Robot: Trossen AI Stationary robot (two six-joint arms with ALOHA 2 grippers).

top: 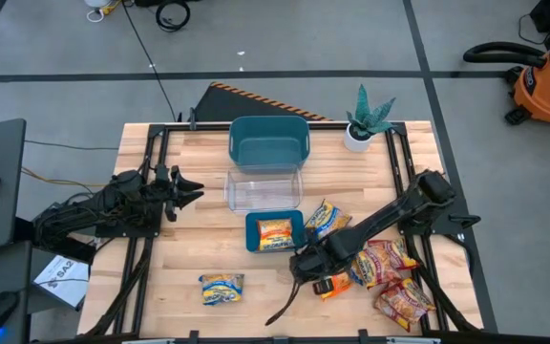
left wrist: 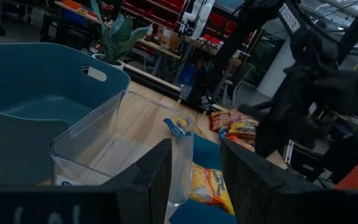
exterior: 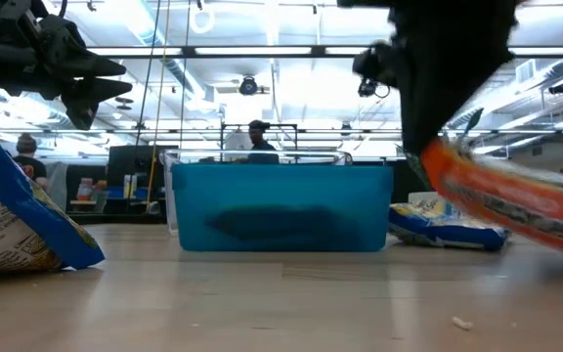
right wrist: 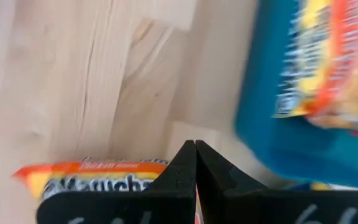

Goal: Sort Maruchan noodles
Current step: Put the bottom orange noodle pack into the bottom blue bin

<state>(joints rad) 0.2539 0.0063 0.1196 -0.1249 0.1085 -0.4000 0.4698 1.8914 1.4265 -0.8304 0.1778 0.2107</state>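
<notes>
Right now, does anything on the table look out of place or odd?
One yellow packet lies alone near the front edge, apart from the pile on the right. The right gripper is shut on an orange packet, lifted at a tilt. Nothing looks spilled or torn.

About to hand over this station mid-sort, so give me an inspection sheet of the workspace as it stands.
Surface: wooden table, bare boards between items.
Job's things: one orange packet in the small teal bin; yellow-blue packets lie loose; red packets piled by the right arm.
Clutter: large teal bin, clear bin, potted plant.
Grippers: left gripper open, waiting at left edge; right gripper shut on an orange packet.
Cables: cable on the floor behind the table.
Surroundings: shop vacuum; person beyond the table.
</notes>
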